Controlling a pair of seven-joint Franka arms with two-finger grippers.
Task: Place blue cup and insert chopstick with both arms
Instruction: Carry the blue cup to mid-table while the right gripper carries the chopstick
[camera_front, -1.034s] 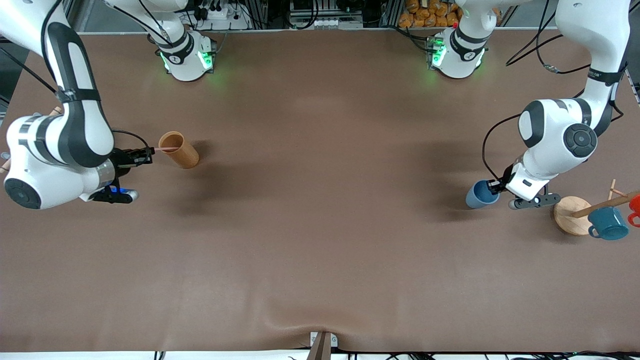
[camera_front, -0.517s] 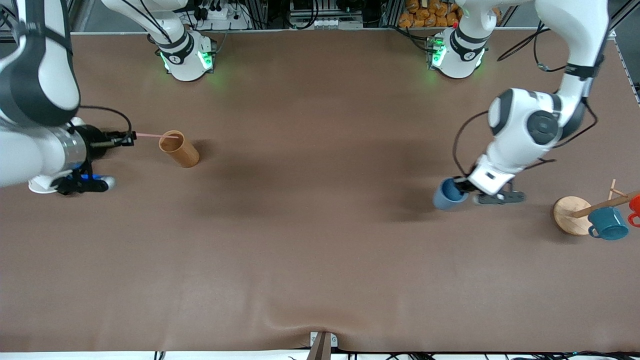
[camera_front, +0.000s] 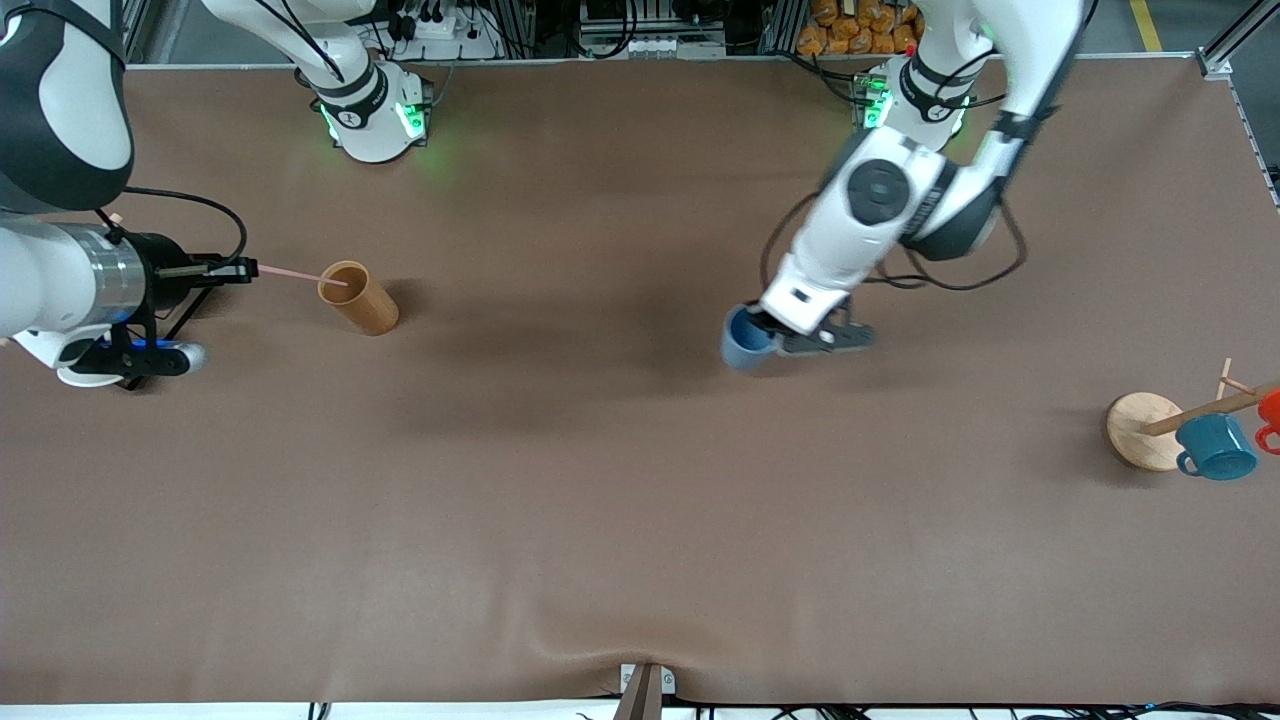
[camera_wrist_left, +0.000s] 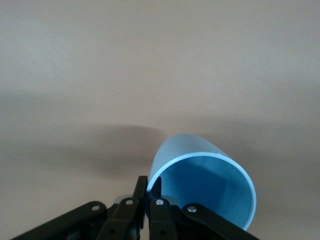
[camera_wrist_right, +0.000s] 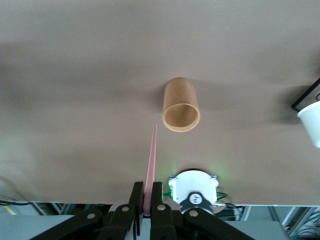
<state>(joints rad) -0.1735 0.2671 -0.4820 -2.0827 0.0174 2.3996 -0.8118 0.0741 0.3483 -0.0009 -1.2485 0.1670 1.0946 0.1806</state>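
Observation:
My left gripper (camera_front: 758, 326) is shut on the rim of the blue cup (camera_front: 742, 346) and holds it over the middle of the table. In the left wrist view the gripper (camera_wrist_left: 149, 186) pinches the cup's wall (camera_wrist_left: 210, 187), one finger inside and one outside, and the bright blue inside shows. My right gripper (camera_front: 247, 268) is shut on one end of the pink chopstick (camera_front: 295, 275), held pointing steeply down near the right arm's end of the table. In the right wrist view the chopstick (camera_wrist_right: 152, 160) sticks out of the gripper (camera_wrist_right: 148, 192), its tip beside the brown wooden cup.
The brown wooden cup (camera_front: 358, 297) stands near the chopstick's free tip and shows in the right wrist view (camera_wrist_right: 181, 105). A mug rack with a round wooden base (camera_front: 1138, 432), a teal mug (camera_front: 1216, 447) and a red mug (camera_front: 1270, 408) stands at the left arm's end.
My left arm has carried the blue cup from beside the mug rack to over the table's middle. My right gripper has drawn back from the brown cup, chopstick in its grip.

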